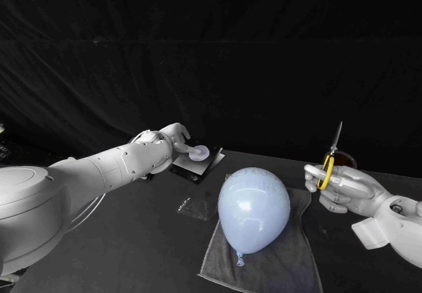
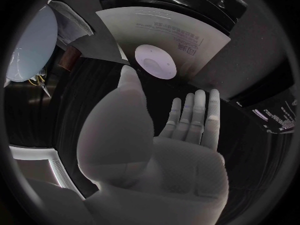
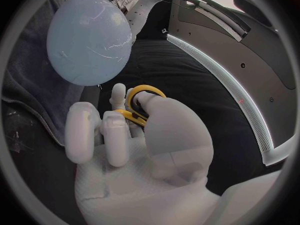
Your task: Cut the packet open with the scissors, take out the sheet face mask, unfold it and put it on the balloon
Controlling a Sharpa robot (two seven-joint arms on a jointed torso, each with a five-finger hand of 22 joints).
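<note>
While right hand [image 1: 347, 189] grips handles, scissors [image 1: 334, 146] stand upright, blades pointing up.

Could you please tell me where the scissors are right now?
In the head view the scissors are at the right, held by their yellow handles in the right hand, blades up, right of the balloon.

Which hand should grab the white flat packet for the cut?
Left. The left hand is open beside the white flat packet; the right hand holds the yellow-handled scissors, on the far side of the pale blue balloon.
</note>
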